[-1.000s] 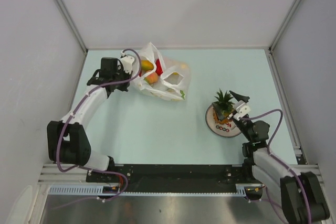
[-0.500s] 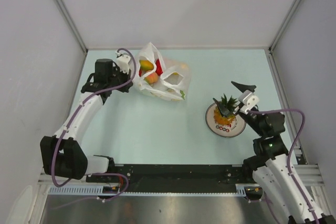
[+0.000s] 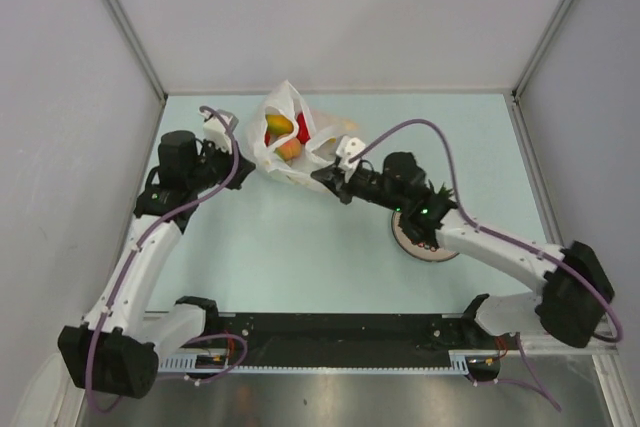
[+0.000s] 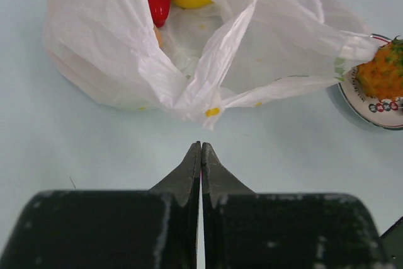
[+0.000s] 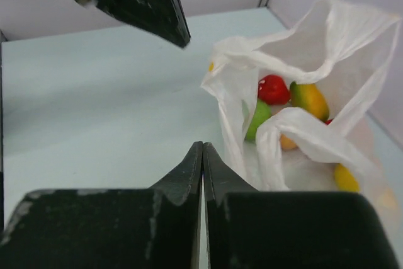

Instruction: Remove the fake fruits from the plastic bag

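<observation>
Swung over from the plate [image 3: 418, 250], the right gripper [image 5: 201, 147] now points at the mouth of the plastic bag [image 5: 296, 124], upper centre overhead, fingers pressed together, empty. Left gripper [image 4: 201, 147], likewise closed on nothing, has backed off. Strawberry [image 5: 274, 89], mango [image 5: 310, 100] and green fruit [image 5: 257, 120] lie inside; pineapple [image 4: 381, 77] sits plated. Best open wide before entering, clear of the film.

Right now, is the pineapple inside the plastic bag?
No, the pineapple sits on the plate, outside the plastic bag and off to its side.
</observation>
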Robot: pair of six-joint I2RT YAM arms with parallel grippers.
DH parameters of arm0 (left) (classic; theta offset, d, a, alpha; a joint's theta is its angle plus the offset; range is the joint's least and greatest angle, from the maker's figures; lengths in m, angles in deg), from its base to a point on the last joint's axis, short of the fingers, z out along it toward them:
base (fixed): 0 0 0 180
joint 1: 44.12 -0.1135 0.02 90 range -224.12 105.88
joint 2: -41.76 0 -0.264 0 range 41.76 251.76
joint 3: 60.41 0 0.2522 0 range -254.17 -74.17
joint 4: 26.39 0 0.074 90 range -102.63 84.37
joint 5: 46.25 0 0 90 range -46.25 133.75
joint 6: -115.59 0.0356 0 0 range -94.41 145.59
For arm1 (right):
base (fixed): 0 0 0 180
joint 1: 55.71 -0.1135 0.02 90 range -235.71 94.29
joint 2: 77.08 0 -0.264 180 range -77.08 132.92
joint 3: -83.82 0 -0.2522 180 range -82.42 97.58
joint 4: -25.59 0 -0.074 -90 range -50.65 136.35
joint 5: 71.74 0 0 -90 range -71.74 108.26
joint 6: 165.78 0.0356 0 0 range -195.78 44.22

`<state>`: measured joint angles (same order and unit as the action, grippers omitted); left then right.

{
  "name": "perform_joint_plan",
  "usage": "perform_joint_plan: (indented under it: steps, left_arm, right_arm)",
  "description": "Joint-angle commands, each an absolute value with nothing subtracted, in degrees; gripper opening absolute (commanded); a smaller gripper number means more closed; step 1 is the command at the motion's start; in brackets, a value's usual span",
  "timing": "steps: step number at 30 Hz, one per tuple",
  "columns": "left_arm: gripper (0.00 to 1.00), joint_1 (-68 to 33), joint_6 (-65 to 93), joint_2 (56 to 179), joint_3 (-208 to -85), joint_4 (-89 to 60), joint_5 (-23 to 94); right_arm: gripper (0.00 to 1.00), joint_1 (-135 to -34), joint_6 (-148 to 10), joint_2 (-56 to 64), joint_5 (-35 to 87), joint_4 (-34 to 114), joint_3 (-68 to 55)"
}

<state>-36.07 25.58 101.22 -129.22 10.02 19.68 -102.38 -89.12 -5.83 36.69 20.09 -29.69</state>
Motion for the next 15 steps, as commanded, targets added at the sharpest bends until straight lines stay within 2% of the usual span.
perform_joint_plan:
  steps: [1,2,3,5,6,9,15]
  left_arm:
    - [0.02,-37.0,23.7,96.6,-129.0,10.3,16.4]
    - [0.12,-37.1,23.7,96.1,-129.3,10.2,15.2]
    - [0.39,-37.1,23.7,95.6,-129.5,9.7,12.3]
    - [0.58,-37.0,22.4,96.1,-130.9,8.1,10.4]
    - [0.68,-37.0,22.3,98.0,-131.8,6.8,9.0]
    - [0.73,-36.0,23.2,101.8,-136.0,5.0,8.8]
    - [0.73,-29.8,31.9,113.8,-145.4,6.6,14.5]
  right_arm:
    - [0.06,-104.1,-83.4,2.5,26.8,9.6,-25.3]
    - [0.08,-104.0,-83.2,5.4,23.7,9.6,-24.6]
    - [0.12,-104.0,-82.6,6.7,22.5,9.7,-24.0]
    - [0.23,-102.9,-81.5,9.5,21.1,10.5,-22.1]
    - [0.34,-102.6,-81.4,10.1,20.2,10.6,-21.7]
    - [0.38,-101.4,-81.4,12.3,19.2,10.3,-20.5]
    - [0.38,-98.8,-81.5,14.2,20.9,11.3,-20.0]
